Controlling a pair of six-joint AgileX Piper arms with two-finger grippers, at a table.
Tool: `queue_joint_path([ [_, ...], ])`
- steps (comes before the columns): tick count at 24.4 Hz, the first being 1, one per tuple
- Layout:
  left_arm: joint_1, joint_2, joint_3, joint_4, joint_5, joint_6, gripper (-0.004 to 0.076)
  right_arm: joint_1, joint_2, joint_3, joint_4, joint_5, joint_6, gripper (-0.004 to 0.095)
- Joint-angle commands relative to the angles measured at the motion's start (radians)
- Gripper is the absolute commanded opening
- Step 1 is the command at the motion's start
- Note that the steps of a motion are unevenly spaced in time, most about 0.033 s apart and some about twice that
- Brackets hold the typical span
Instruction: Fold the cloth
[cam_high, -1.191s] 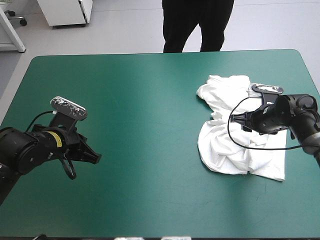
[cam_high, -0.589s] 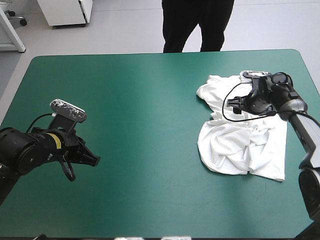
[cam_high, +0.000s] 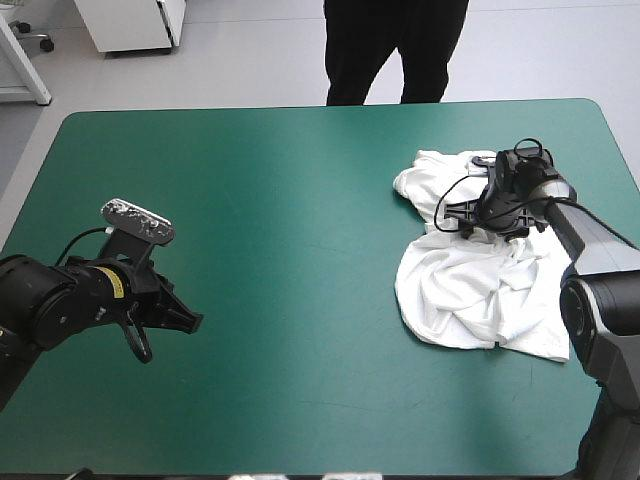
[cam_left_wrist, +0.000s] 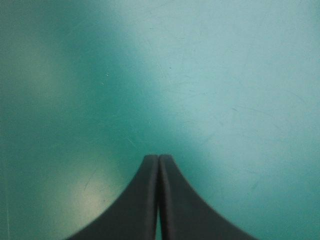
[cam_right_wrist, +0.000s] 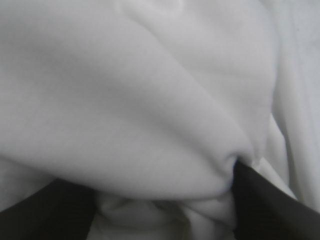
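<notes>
guessing this light, floppy t-shirt (cam_high: 470, 290) wants pinching at a hem: right gripper (cam_right_wrist: 165, 210) fingers spread in its 12 o'clock folds, left gripper (cam_left_wrist: 159, 161) fingers pressed together.

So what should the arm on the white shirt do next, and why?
Probably close the right gripper: its black fingers stand apart, pressed into the crumpled T-shirt, with a fold bunched between them, not yet pinched.

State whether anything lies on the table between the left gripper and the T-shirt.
Nothing visible does: only bare teal-green cover lies between the left gripper, its fingers shut, and the T-shirt.
</notes>
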Motion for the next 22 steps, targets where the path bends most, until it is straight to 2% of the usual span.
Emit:
queue_joint_path([
  [1, 0.0, -0.016, -0.028, 0.005, -0.026, -0.009, -0.0009, -0.008, 0.015, -0.013, 0.089, 0.039, -0.014, 0.0464],
  [2, 0.0, -0.016, -0.028, 0.005, -0.028, -0.009, -0.0009, -0.008, 0.02, -0.013, 0.129, 0.052, -0.034, 0.0381],
  [5, 0.0, -0.016, -0.028, 0.005, -0.028, -0.009, -0.0009, -0.001, 0.028, -0.013, 0.269, 0.087, -0.171, -0.0008],
  [8, 0.0, -0.016, -0.028, 0.007, -0.031, -0.009, -0.0009, 0.031, 0.013, -0.015, 0.341, 0.1, -0.238, -0.0008],
  [13, 0.0, -0.016, -0.028, 0.005, -0.054, -0.013, -0.0009, 0.141, -0.033, -0.015, 0.322, 0.109, -0.238, -0.0008],
  [19, 0.0, -0.016, -0.028, 0.002, -0.072, -0.017, -0.0009, 0.408, -0.129, -0.015, 0.326, 0.109, -0.227, -0.0009],
  [22, 0.0, -0.016, -0.028, -0.009, -0.078, -0.026, -0.0009, 0.503, -0.147, -0.015, 0.331, 0.1, -0.211, -0.0009],
])
